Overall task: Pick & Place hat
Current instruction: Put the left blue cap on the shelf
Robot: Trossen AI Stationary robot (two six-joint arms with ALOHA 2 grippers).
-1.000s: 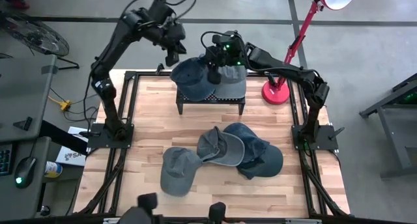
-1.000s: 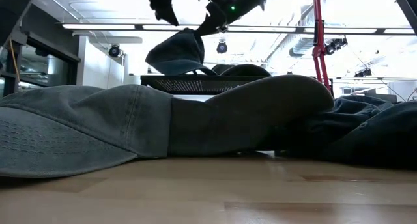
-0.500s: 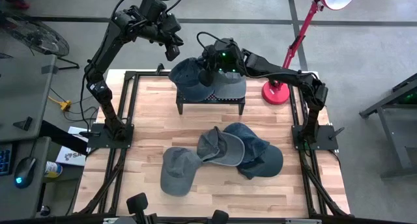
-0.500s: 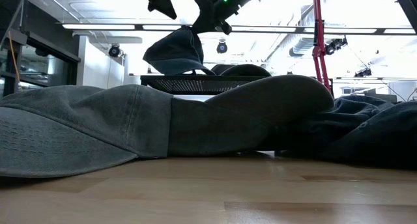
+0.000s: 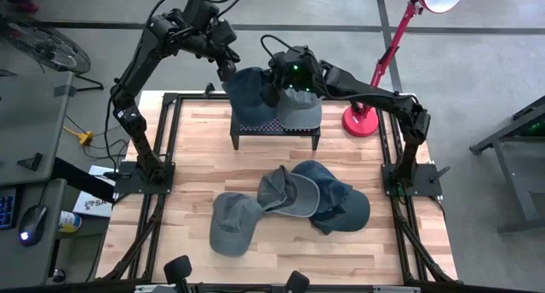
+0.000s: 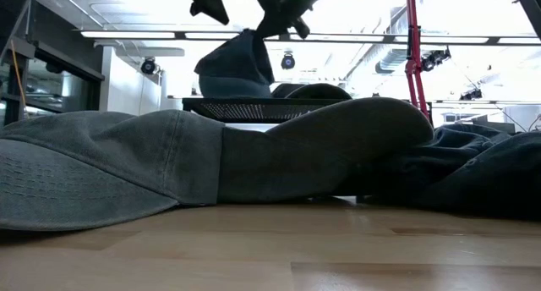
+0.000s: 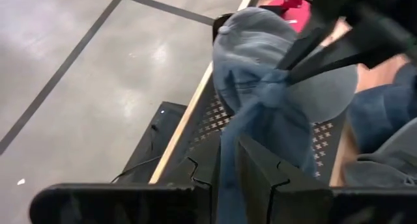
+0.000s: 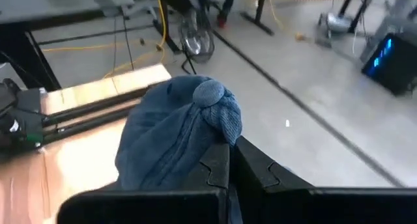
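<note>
Since earlier, dark blue denim cap [image 5: 249,90] sits bunched higher over black mesh rack [image 5: 274,133], pinched by left gripper [image 5: 230,71] and right gripper [image 5: 274,84]; grey caps on wooden table [image 5: 196,157].

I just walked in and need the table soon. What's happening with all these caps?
Both arms are working on one dark blue cap above the black mesh rack at the table's far edge. The left gripper and the right gripper are each shut on its fabric, holding it bunched just over the rack, beside a grey cap already lying there. Several more caps wait in a loose pile on the wooden table.
</note>
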